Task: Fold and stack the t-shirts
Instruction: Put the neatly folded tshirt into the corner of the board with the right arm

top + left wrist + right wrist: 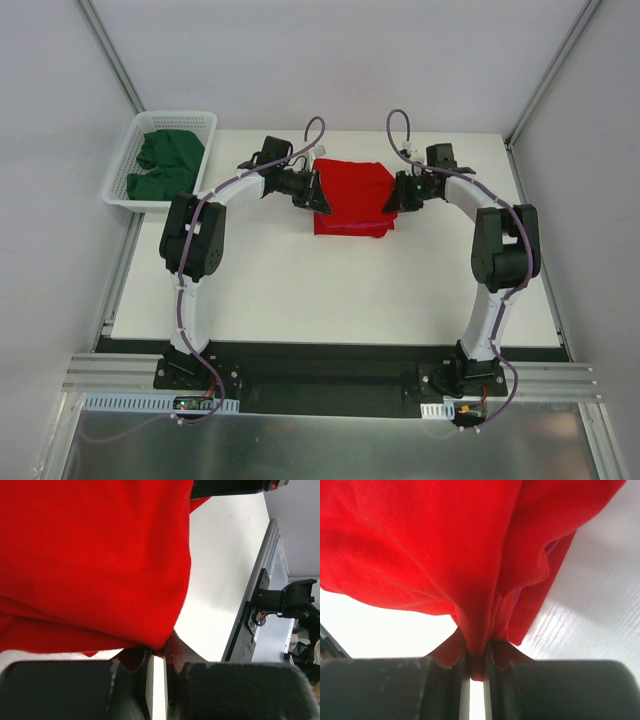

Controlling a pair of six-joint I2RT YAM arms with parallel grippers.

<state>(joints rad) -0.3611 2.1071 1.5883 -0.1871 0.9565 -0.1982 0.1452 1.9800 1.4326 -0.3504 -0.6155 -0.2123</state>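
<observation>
Pinching the soft bright red t-shirt [352,195] in both jaws, I fear the left's shallow corner bite slipping

Overhead view down onto table [330,290], wrist views close-up, all sharing red t-shirt [352,195]

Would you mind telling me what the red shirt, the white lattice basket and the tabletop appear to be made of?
The bright red folded shirt looks like soft matte cloth: it bunches into creases where the right tool pinches it. The white lattice basket seems moulded plastic, given its even grid walls. The white tabletop shows faint grain lines, perhaps laminate.
</observation>
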